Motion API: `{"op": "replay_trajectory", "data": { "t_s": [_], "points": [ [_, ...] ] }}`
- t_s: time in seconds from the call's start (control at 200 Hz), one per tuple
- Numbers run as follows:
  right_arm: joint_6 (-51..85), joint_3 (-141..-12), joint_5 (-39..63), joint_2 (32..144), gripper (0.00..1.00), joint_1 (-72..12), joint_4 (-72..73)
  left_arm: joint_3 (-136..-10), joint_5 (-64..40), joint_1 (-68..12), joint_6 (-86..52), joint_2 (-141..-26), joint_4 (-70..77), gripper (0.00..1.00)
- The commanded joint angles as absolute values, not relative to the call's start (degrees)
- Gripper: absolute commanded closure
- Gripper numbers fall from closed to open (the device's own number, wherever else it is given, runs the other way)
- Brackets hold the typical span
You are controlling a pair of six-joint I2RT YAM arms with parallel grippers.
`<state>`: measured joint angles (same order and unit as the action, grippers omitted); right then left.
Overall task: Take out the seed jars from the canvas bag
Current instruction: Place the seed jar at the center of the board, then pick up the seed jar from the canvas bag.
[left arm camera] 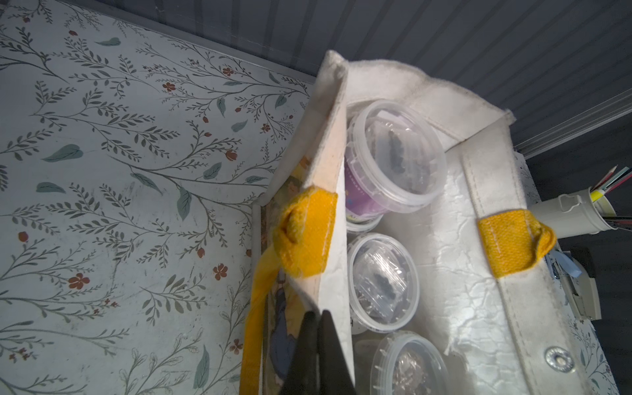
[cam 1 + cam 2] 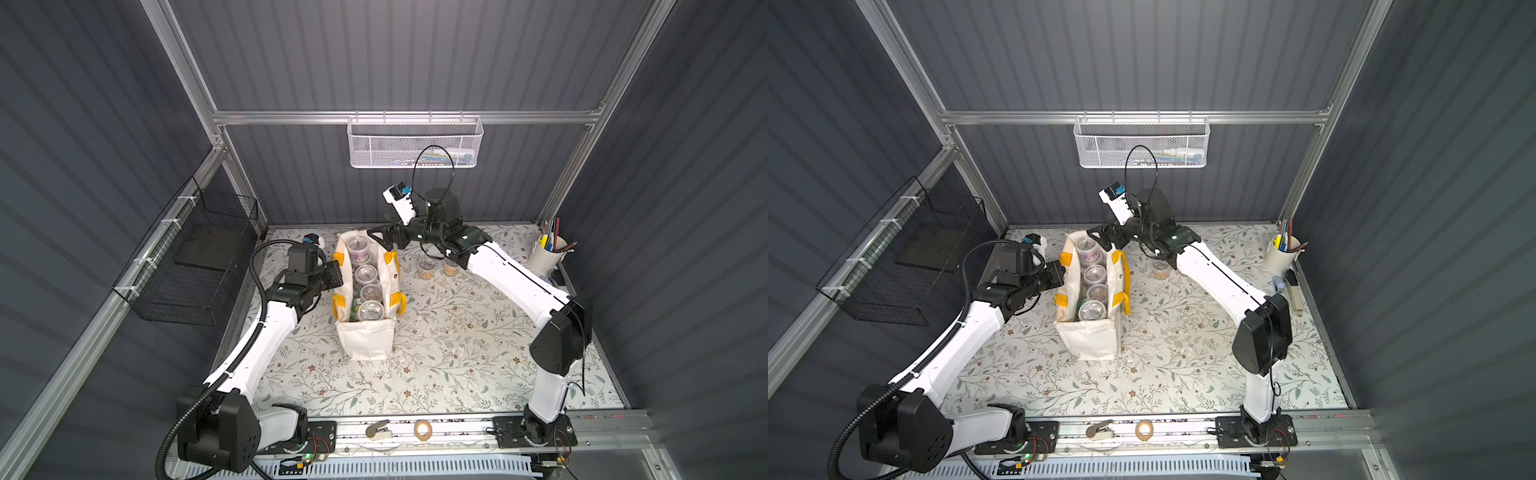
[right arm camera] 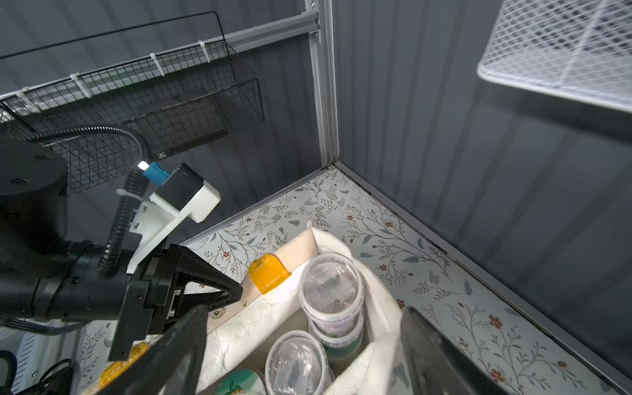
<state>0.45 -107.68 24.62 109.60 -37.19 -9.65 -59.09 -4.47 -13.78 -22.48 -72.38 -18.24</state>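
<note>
The counter (image 2: 436, 365) is brightly lit from overhead; walls (image 2: 83, 124) dim. Both top views sharp. Wrist views darker, with glare on the canvas bag (image 1: 468, 307) lining.

A white metal cup of pens (image 2: 546, 257) stands in the right rear corner of the floral-patterned tabletop (image 2: 457, 353), a white mesh basket (image 2: 374, 145) hangs from the rear rail, a black wire basket (image 2: 195, 270) from the left wall, and a tan tape roll (image 2: 423, 429) lies on the front rail.

Lab test cell: alu frame (image 2: 291, 117), grey panels (image 2: 374, 54).
</note>
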Motion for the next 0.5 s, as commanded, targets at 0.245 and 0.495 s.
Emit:
{"op": "replay_trajectory", "data": {
  "t_s": [0.245,0.495],
  "points": [
    [3.99,-113.52,21.08,118.15,0.1,-37.35,-14.14,-60.12,-5.68,-13.71,-21.62,-70.45,-21.4,1.0],
    [5.18,-117.8,17.84,122.51,0.08,-38.23,-17.65,-60.12,-6.02,-13.71,-22.13,-71.19,-20.81,1.0]
  ]
}}
